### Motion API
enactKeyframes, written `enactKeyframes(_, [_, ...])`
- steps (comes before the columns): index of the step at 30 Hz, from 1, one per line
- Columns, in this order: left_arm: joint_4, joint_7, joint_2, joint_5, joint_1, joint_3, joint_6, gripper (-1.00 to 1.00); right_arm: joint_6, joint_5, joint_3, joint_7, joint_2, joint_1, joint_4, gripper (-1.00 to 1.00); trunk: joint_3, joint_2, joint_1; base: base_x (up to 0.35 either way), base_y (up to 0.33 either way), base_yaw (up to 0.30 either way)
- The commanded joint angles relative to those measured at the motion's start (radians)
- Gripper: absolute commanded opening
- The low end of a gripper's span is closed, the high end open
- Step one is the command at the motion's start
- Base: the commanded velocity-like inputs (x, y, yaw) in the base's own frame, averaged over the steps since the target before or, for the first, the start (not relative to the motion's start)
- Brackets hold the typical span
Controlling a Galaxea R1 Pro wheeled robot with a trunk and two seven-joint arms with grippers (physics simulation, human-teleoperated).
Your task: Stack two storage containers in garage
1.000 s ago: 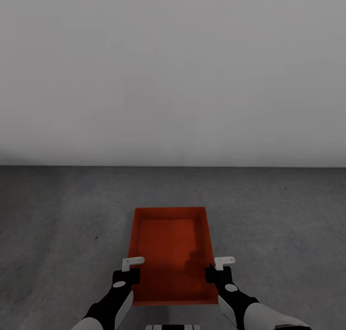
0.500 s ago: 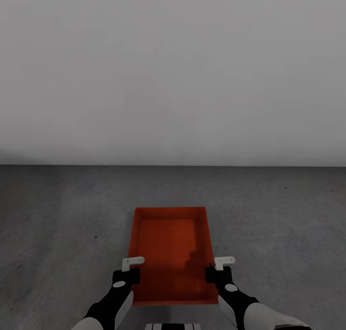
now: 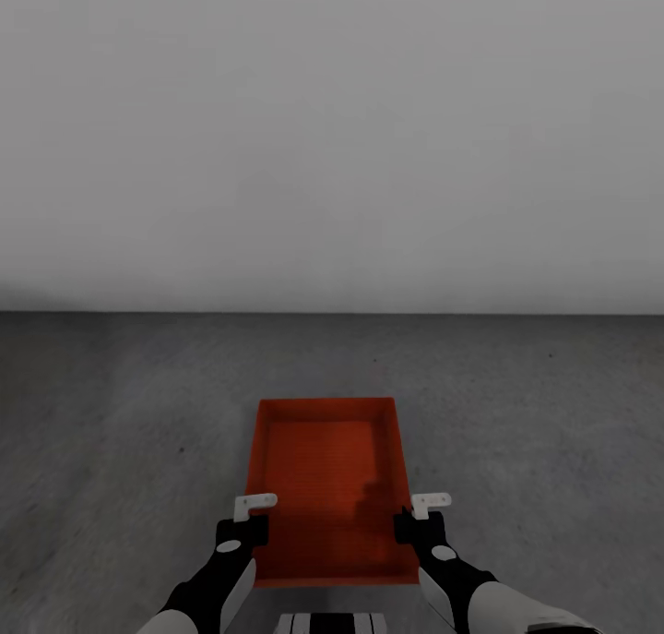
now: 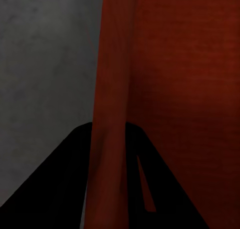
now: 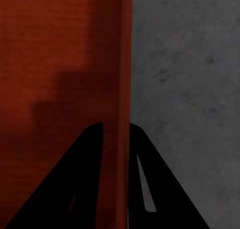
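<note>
Little changes since a second ago: only the wall-floor line edges slightly upward, so our view shifts while our left gripper (image 3: 247,521) and right gripper (image 3: 417,520) stay clamped on the side walls of the storage container (image 3: 327,486), low centre of frame. We judge this the carry over the garage floor (image 3: 111,449); next we must lower it level and let go.

Matt red-orange storage container (image 3: 327,468) (finely ribbed), rough mottled concrete floor (image 3: 535,431)

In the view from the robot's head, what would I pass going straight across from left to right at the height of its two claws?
Grey concrete floor → left gripper clamped on the wall of the storage container → right gripper on its opposite wall → more floor.
</note>
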Motion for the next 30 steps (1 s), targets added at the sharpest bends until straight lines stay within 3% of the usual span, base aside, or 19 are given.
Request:
enactKeyframes(1, [-0.043,0.010,0.008,-0.017,-0.001,0.038,0.002,-1.00,-0.003,-0.004,-0.022,-0.008,0.000,0.000,0.002,-1.00,-0.001,-0.001,0.000,0.000,0.000,0.000])
enactKeyframes(23, [-0.043,0.011,0.008,-0.017,-0.001,0.038,0.002,-1.00,-0.003,-0.005,-0.022,-0.008,0.000,0.000,0.002,-1.00,-0.001,-0.001,0.000,0.000,0.000,0.000])
enactKeyframes(30, [-0.043,0.010,0.008,-0.017,-0.001,0.038,0.003,-1.00,-0.003,-0.005,-0.022,-0.008,0.000,0.000,0.002,-1.00,-0.023,-0.050,0.027,0.000,0.000,0.000])
